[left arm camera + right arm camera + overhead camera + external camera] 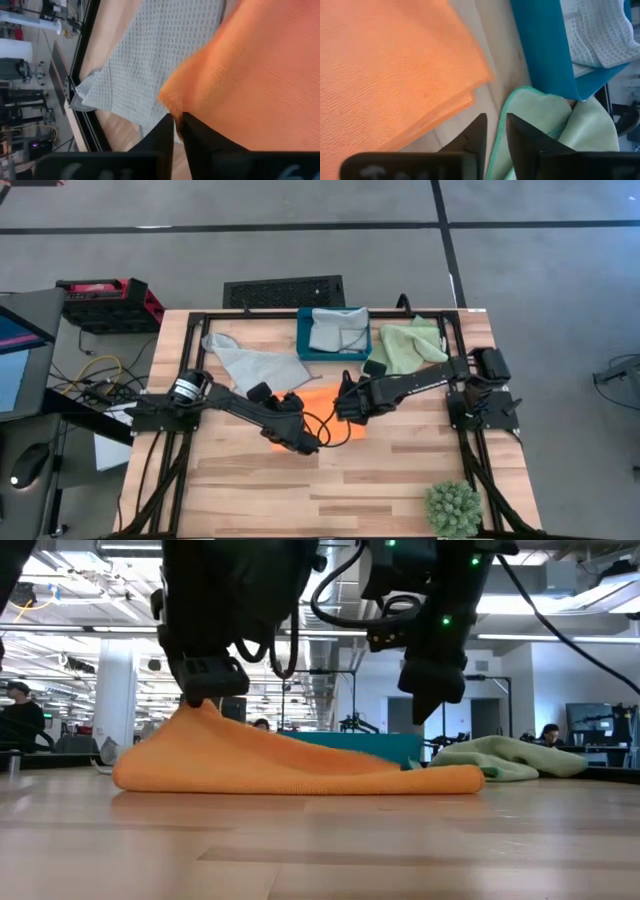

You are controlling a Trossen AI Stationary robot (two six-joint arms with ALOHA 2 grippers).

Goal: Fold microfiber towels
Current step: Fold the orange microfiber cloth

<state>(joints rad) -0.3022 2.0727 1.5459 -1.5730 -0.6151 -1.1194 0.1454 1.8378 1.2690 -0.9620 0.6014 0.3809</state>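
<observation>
1. Orange towel (300, 765) lies mid-worktop (400, 480), one corner raised.
2. Left hand (176, 120) is pinched onto that corner.
3. Right hand (495, 132) hovers just off the towel's edge, fingers narrowly apart, holding nothing.
4. Judgement: carry corner low across, align edges before release.

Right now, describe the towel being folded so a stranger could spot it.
Start at the teal box on the table's far edge. Just in front of it, mid-table between both arms, lies the orange towel, its corner pinched by the left gripper. It is the only bright orange cloth.
</observation>
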